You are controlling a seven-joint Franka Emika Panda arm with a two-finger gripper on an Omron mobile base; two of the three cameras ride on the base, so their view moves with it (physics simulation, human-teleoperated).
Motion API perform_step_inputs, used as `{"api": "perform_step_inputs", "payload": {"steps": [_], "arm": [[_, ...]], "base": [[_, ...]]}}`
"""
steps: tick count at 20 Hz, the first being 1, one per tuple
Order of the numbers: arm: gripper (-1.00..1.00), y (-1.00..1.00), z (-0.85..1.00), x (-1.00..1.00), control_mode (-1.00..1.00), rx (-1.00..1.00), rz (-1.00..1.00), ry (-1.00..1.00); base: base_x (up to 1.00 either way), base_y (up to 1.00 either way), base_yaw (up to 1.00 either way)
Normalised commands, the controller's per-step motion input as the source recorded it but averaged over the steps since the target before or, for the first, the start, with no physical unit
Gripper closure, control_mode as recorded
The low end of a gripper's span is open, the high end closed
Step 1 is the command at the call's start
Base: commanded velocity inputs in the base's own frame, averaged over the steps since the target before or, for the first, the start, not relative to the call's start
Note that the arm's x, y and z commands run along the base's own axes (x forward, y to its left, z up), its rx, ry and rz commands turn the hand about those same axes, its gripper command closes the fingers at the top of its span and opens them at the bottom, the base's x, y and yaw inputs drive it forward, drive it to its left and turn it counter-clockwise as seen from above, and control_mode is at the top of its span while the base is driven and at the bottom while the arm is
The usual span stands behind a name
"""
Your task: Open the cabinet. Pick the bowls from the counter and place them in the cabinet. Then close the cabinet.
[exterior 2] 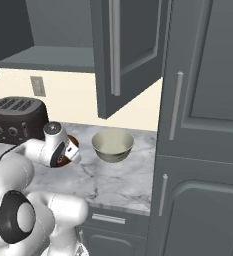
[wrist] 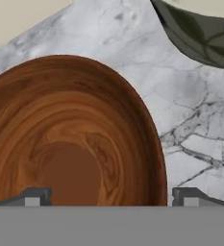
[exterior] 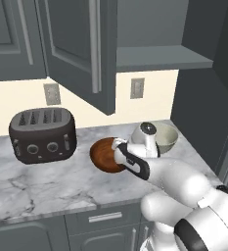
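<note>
The cabinet stands open, its door (exterior: 81, 49) swung out over the counter (exterior: 47, 186) and its grey shelf (exterior: 159, 56) bare. A glossy reddish-brown wooden bowl (exterior: 104, 156) rests on the marble. A pale cream-green bowl (exterior: 165, 137) sits just to its right, apart from it. My gripper (wrist: 112, 196) is open and low over the wooden bowl (wrist: 70, 139). One fingertip (wrist: 36, 196) is over the bowl's inside, the other (wrist: 188, 196) is outside its rim, and nothing is gripped. The cream bowl's greyish outside (wrist: 200, 33) shows in the hand view's upper right corner.
A dark four-slot toaster (exterior: 42, 135) stands on the counter to the left. Two wall outlets (exterior: 137, 88) sit on the cream backsplash. A tall dark cabinet (exterior 2: 203, 125) walls off the counter's right end. A drawer front (exterior: 104, 216) lies below the counter edge.
</note>
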Motion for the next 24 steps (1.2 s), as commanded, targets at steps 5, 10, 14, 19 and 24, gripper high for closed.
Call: {"api": "perform_step_inputs", "payload": {"steps": [5,10,14,19,24], "arm": [[-1.0,0.0,-0.09,-0.03,-1.0,-0.01,0.0,0.0],[-1.0,0.0,0.0,-0.02,-1.0,0.0,0.0,0.0],[-1.0,-0.01,0.12,-0.24,-1.0,0.03,0.0,-0.03],[-1.0,0.0,0.0,-0.02,-1.0,0.0,0.0,0.0],[-1.0,-0.26,-0.18,-0.29,-1.0,0.0,0.0,-0.01]], "base": [[0.0,0.0,0.0],[0.0,0.0,0.0],[0.0,0.0,0.0],[0.0,0.0,0.0],[0.0,0.0,0.0]]}}
